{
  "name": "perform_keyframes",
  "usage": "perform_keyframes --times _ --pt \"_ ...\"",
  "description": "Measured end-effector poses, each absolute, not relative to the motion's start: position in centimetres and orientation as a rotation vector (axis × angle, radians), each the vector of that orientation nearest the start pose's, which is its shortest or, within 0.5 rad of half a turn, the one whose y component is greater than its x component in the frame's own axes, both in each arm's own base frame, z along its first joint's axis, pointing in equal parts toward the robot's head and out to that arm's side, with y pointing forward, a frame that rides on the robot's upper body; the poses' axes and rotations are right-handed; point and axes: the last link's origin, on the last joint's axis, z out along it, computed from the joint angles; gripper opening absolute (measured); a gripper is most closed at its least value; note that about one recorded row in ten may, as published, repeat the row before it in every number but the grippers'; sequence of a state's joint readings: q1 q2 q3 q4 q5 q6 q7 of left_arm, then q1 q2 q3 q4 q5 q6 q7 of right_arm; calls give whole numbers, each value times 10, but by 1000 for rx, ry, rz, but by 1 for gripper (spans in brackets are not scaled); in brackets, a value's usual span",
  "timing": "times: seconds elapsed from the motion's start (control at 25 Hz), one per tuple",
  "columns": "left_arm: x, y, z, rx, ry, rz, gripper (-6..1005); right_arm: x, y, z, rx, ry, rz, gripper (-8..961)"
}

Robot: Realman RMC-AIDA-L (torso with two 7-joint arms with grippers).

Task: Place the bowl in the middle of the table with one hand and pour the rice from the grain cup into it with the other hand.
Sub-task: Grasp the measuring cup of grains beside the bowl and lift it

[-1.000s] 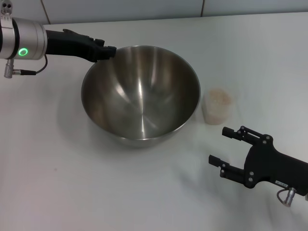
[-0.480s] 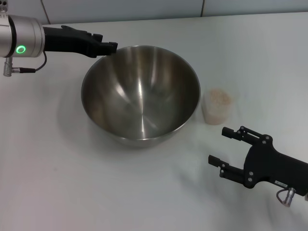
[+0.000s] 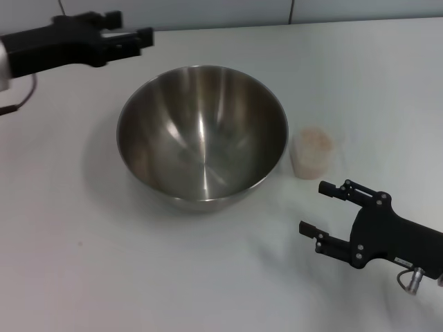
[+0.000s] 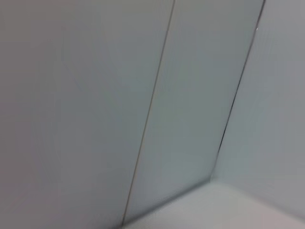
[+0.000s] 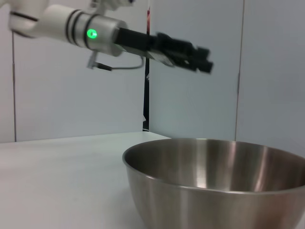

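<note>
The steel bowl (image 3: 202, 138) stands empty in the middle of the white table (image 3: 83, 263). It also fills the lower part of the right wrist view (image 5: 214, 181). The clear grain cup (image 3: 310, 160) stands upright just right of the bowl, with rice (image 3: 315, 138) in it. My left gripper (image 3: 131, 31) is open and empty, raised above and behind the bowl's left rim; it shows in the air in the right wrist view (image 5: 200, 57). My right gripper (image 3: 315, 207) is open and empty, a little in front of the cup.
A pale panelled wall (image 4: 143, 95) stands behind the table's far edge. The left wrist view shows only that wall and a strip of tabletop.
My left gripper has left the bowl's rim and risen up and away to the back left. The bowl, cup and right arm have not moved.
</note>
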State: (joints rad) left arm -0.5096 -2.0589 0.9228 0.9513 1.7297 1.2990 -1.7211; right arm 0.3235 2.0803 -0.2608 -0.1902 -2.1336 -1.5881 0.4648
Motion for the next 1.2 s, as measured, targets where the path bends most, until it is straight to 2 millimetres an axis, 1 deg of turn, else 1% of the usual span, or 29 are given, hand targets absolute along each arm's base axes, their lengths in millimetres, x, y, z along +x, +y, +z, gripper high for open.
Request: perform_keyframes --times 0.04,0.16,0.2,0.28,0.32,0.4,0.44,0.48,0.52,0.56,0.68,0.84,0.96,1.08,1.12,1.2 --pt "-214 380 53 -2455 -655 -819 677 327 224 -49 -2448 263 794 722" --pt "-234 356 64 -2393 -616 -972 736 327 226 -49 -2450 258 794 722" --pt "-239 350 65 -2383 -608 -997 756 327 226 -48 -2450 257 794 722" --pt "-256 332 66 -2340 -592 -1072 795 326 226 -48 -2450 255 794 722" --pt "-256 332 66 -2340 -592 -1072 795 326 227 -48 -2450 254 794 722" --pt "-280 295 61 -2282 -503 -1179 796 326 227 -48 -2450 254 793 722" --pt "-284 289 59 -2272 -485 -1188 796 326 227 -48 -2450 254 792 722" --pt "-284 289 59 -2272 -485 -1188 797 326 227 -48 -2450 254 792 722" --pt "-290 279 56 -2254 -465 -1199 797 326 227 -49 -2450 256 792 722" --pt "-299 265 49 -2235 -433 -1190 797 326 227 -49 -2450 257 792 722" --pt "-311 243 32 -2235 -402 -1141 797 326 227 -49 -2450 258 793 722" --pt "-319 231 23 -2238 -425 -1123 797 327 225 -49 -2447 264 792 722" --pt "-321 227 18 -2260 -434 -1107 797 328 225 -49 -2436 272 792 722" --pt "-325 220 7 -2303 -409 -1058 797 329 224 -48 -2425 278 791 722" --pt "-327 216 -2 -2324 -365 -1005 797 329 224 -47 -2420 280 791 722" --pt "-327 216 -2 -2324 -365 -1005 797 329 224 -47 -2420 281 792 722"
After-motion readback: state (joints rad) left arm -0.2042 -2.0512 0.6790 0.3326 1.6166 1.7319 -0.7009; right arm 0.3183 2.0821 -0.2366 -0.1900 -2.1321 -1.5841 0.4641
